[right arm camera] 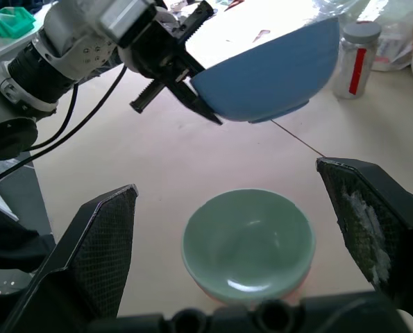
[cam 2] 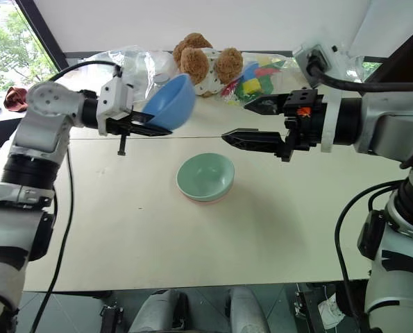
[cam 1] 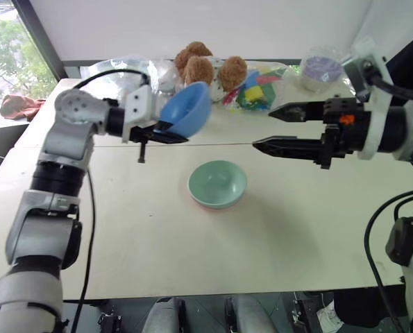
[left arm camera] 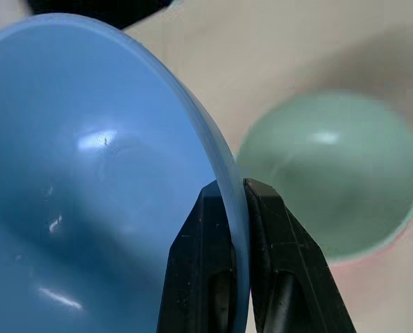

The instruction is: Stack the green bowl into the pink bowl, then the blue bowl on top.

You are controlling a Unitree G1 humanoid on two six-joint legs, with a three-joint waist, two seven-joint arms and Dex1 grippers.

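The left gripper (cam 1: 166, 132) is clamped on the rim of the one blue bowl (cam 1: 187, 109), holding it in the air, tipped on its side with its mouth facing back toward that arm. Below and ahead of it, one green bowl (cam 1: 217, 182) sits mouth-up inside the one pink bowl (cam 1: 213, 205), only a pink edge showing. The right gripper (cam 1: 272, 128) hangs spread wide and empty, just beside the stack.
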